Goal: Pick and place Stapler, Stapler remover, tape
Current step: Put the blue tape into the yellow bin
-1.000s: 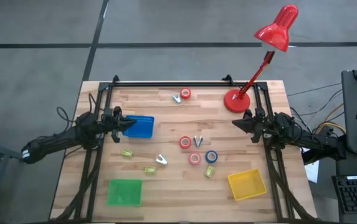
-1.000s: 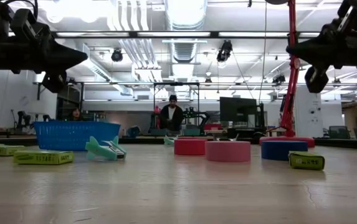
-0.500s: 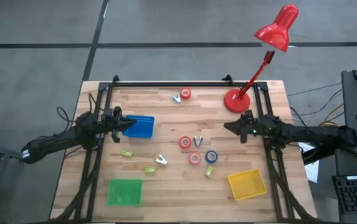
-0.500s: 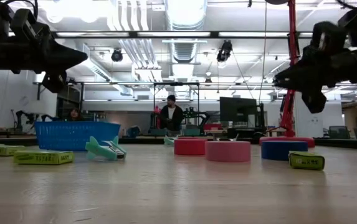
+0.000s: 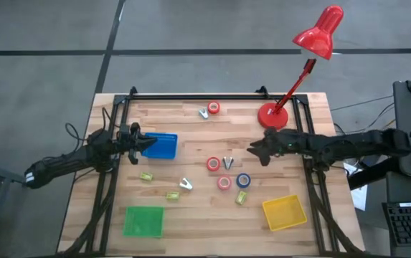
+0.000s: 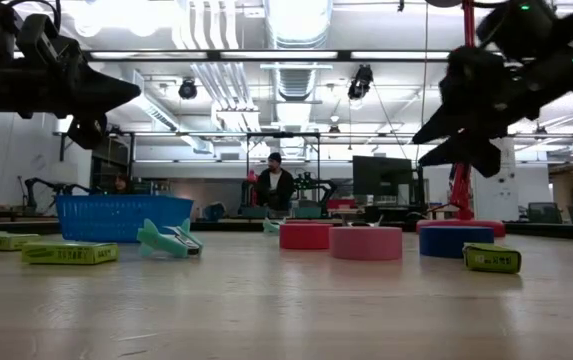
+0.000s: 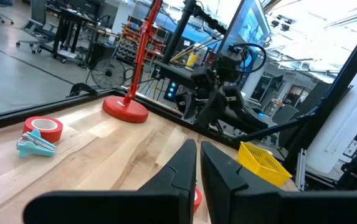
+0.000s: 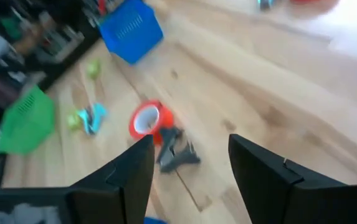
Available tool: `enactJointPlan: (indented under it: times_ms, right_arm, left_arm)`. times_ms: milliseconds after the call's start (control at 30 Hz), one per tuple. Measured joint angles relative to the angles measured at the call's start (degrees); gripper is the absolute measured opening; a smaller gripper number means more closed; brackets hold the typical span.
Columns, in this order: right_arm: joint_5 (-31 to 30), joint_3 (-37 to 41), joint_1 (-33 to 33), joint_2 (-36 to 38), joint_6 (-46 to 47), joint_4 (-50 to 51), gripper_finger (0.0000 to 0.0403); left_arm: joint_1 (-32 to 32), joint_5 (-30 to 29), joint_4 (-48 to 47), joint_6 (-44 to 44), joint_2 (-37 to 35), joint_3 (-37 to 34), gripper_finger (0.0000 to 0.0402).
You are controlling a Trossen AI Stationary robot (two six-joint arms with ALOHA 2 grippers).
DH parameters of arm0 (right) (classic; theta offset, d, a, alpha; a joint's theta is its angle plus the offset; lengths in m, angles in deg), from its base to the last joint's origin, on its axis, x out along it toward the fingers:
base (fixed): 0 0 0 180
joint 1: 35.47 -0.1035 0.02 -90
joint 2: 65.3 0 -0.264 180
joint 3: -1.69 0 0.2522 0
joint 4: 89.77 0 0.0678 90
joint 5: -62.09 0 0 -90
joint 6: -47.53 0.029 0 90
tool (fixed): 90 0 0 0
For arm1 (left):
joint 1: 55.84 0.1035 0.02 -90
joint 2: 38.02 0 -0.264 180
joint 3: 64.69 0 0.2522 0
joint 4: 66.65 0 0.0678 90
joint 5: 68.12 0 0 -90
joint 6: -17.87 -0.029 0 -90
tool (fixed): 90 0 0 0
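Right hand reaching toward the centre cluster; nothing picked yet.

High view: right hand [image 5: 257, 152] hangs above the wooden worktop [image 5: 191, 136], dark metal staple remover [image 5: 228, 163] and red tape roll [image 5: 213, 164] just ahead. Right wrist view: fingers [image 8: 262, 177] spread, released; next, descend on the remover. Left hand [image 5: 139, 142] clenched, waiting over blue plastic basket [image 5: 162, 147].
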Motion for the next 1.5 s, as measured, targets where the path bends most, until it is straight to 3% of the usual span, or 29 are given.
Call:
enactJointPlan:
  times_ms: [267, 567, 1067, 1267, 1500]
  right_arm:
    - [0.6, -11.3, -6.2, -12.0, -0.8, 15.5, 0.0203]
    - [0.3, -22.2, -15.3, -23.8, -6.2, 26.5, 0.0203]
    - [-3.7, -24.0, -16.7, -34.9, -6.7, 27.5, 0.02]
    - [-4.0, -24.1, -16.7, -36.8, -7.0, 26.7, 0.0167]
    - [-4.5, -23.9, -16.6, -35.1, -8.2, 27.3, 0.0096]
  left_arm:
    - [0.0, 0.0, 0.0, 0.0, 0.0, 0.0, 0.0026]
    - [0.0, 0.0, 0.0, 0.0, 0.0, 0.0, 0.0026]
    - [0.0, 0.0, 0.0, 0.0, 0.1, 0.0, 0.0026]
    - [0.0, 0.0, 0.0, 0.0, 0.1, 0.0, 0.0026]
    - [0.0, 0.0, 0.0, 0.0, 0.1, 0.0, 0.0026]
